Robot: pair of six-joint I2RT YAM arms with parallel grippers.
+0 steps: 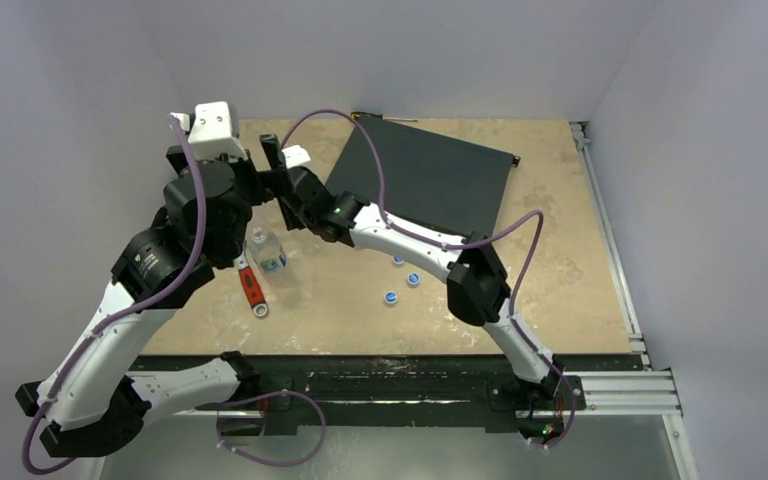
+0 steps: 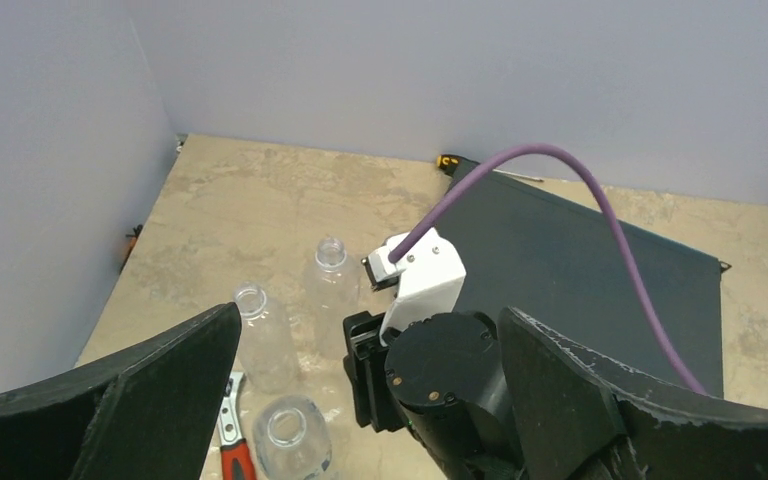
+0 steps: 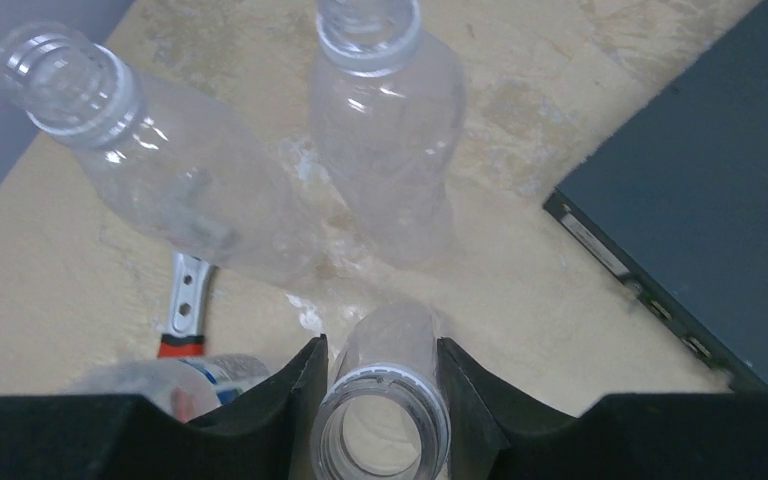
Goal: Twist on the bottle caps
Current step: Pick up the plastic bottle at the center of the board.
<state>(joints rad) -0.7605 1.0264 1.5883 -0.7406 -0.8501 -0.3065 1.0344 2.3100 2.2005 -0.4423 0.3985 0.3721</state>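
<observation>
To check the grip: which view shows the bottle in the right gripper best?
The right wrist view: the uncapped bottle sits between both fingers. In the top external and left wrist views the arms hide it.

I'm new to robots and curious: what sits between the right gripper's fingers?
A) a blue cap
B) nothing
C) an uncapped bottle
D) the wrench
C: in the right wrist view the right gripper has a finger on each side of the neck of an open-topped bottle.

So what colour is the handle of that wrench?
The wrench handle is red; it shows best in the top external view.
</observation>
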